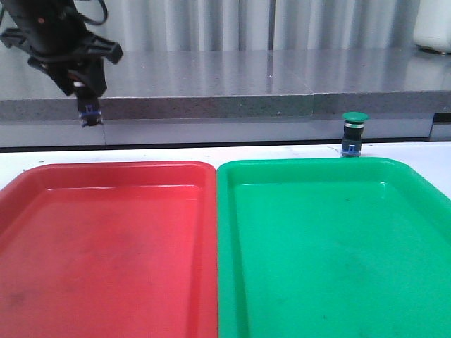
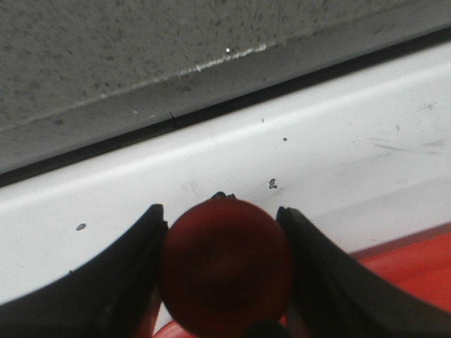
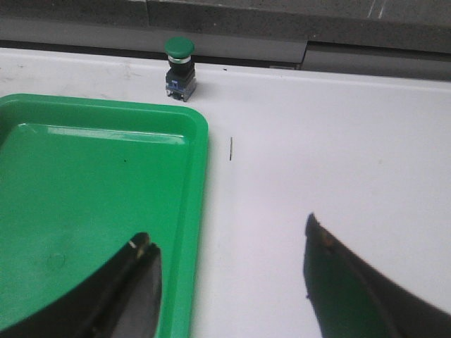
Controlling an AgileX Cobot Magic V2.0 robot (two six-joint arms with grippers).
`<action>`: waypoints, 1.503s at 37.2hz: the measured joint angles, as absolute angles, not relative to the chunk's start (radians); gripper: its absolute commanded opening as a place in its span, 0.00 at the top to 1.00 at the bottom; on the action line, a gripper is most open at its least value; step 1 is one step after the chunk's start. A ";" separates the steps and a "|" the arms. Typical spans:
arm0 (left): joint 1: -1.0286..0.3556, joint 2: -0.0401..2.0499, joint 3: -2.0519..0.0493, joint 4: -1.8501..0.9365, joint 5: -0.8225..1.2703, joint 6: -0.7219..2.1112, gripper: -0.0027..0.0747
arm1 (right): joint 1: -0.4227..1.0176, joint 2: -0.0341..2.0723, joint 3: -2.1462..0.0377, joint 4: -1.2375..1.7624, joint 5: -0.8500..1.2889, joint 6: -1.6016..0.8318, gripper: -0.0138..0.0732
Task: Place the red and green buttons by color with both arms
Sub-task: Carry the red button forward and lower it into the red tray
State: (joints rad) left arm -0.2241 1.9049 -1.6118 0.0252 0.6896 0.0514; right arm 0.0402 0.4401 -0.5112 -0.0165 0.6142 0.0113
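Observation:
My left gripper (image 1: 86,91) hangs high at the far left, above and behind the back edge of the red tray (image 1: 106,176). It is shut on the red button, whose blue-clear base (image 1: 89,113) sticks out below the fingers. In the left wrist view the dark red cap (image 2: 227,264) fills the gap between the fingers (image 2: 120,282). The green button (image 1: 354,132) stands upright on the white table behind the green tray (image 1: 331,169); it also shows in the right wrist view (image 3: 179,67). My right gripper (image 3: 229,236) is open and empty over the green tray's right edge (image 3: 201,176).
The two trays lie side by side and fill the near table. A grey stone ledge (image 1: 232,84) runs along the back behind a strip of white table (image 3: 338,148). A white object (image 1: 433,28) stands at the far right on the ledge.

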 measured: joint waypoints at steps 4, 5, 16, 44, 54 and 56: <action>-0.224 1.815 -1.558 0.006 0.690 0.051 0.65 | 0.040 0.440 -0.511 -0.017 0.614 0.011 0.30; -0.224 1.785 -1.535 0.000 0.690 0.051 0.65 | 0.040 0.440 -0.511 -0.017 0.614 0.011 0.30; -0.229 1.472 -1.227 -0.013 0.620 0.063 0.65 | 0.040 0.440 -0.511 -0.017 0.614 0.011 0.30; -0.550 1.352 -0.786 -0.018 0.390 0.067 0.65 | 0.040 0.440 -0.511 -0.017 0.614 0.011 0.30; -0.550 1.479 -0.786 -0.018 0.330 0.067 0.65 | 0.040 0.440 -0.511 -0.017 0.614 0.011 0.30; -0.550 1.496 -0.786 -0.018 0.323 0.067 0.65 | 0.040 0.440 -0.511 -0.017 0.614 0.011 0.30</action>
